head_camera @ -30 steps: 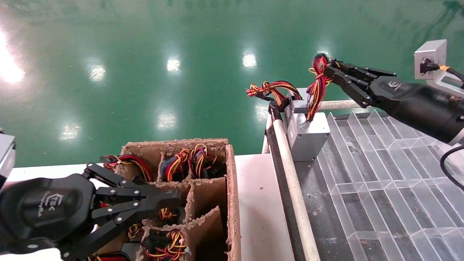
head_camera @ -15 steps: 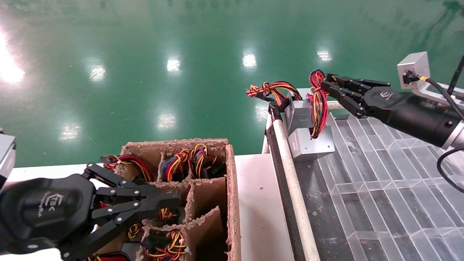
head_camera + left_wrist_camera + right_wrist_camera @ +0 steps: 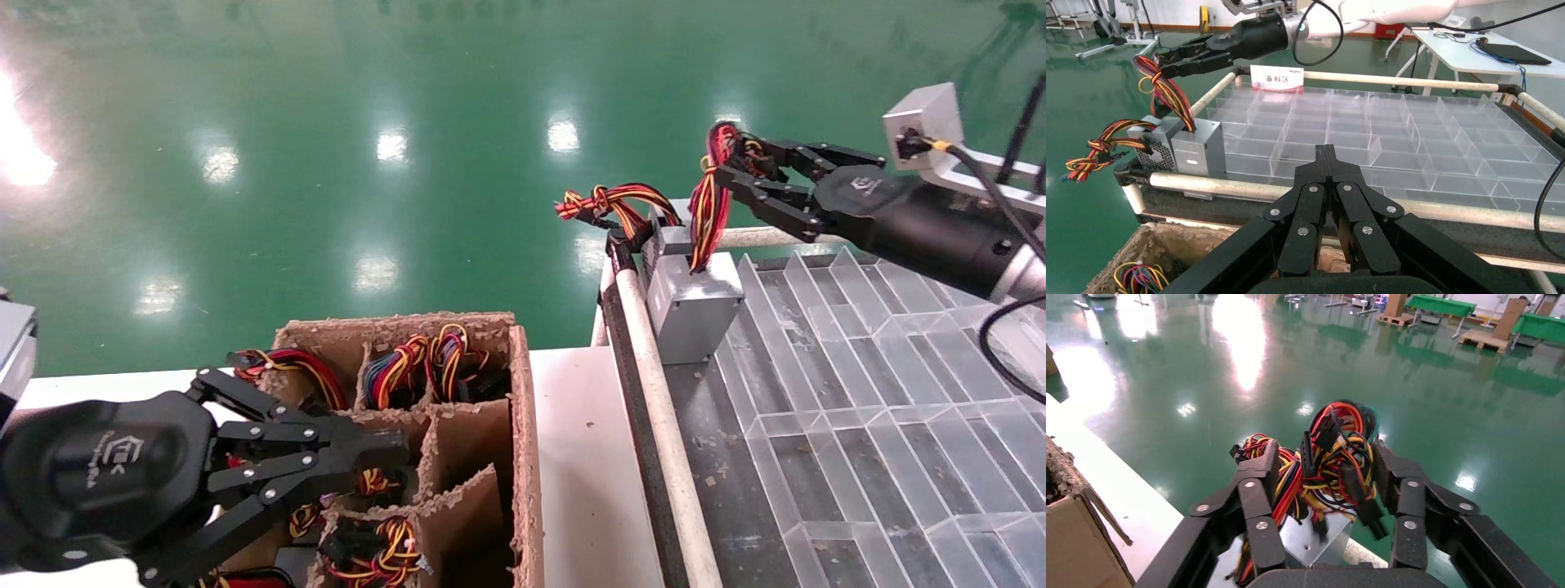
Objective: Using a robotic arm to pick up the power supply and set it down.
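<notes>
Fingers [image 3: 1257,496] of the right gripper [image 3: 748,175] spread apart on either side of the wire bundle [image 3: 1330,456], with the red, yellow and black strands and black plugs bunched loosely between them rather than pinched tight. Behind the fingers, a black claw body with a white logo, a grey square wrist box above it and a black cable trailing off, all reaching in from the right and pointing toward the far left corner of the tray [image 3: 858,408]. Below and just ahead of the fingertips, the power supply [image 3: 690,314], a grey sheet-metal box standing in the tray's far left corner, hard against the white rail [image 3: 662,425]; from its top the bundle rising straight up into the open claw. Just behind it, touching or nearly so, a second grey box [image 3: 666,241] with a flat striped wire loop [image 3: 609,200] hanging out over the green floor [image 3: 368,122]. Farther out, near the bottom left of the head view, the left gripper [image 3: 384,461] parked over a cardboard divider box [image 3: 523,425] holding more wired units, its fingers pressed together, as seen from its own wrist camera. Under the carton, a white table [image 3: 584,490] beside the tray.
</notes>
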